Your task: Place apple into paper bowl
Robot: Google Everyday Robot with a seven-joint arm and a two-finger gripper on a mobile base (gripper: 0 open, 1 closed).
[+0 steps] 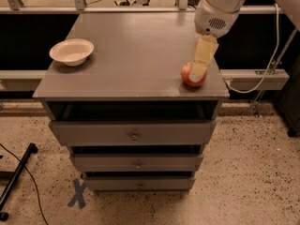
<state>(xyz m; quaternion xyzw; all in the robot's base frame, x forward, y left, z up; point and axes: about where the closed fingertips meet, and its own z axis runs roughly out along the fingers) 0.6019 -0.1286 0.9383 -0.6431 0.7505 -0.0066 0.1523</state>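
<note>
The red apple [186,75] sits near the front right corner of the grey cabinet top [136,46]. My gripper [198,74] hangs from the white arm at the upper right and comes down right over the apple, covering its middle and right side. The off-white paper bowl [71,51] stands empty at the left side of the cabinet top, far from the apple and the gripper.
The cabinet has three drawers [134,134] below its top. A white cable [262,74] and a rail [255,78] run to the right. A black stand leg [16,179] and a blue tape X [78,192] are on the speckled floor.
</note>
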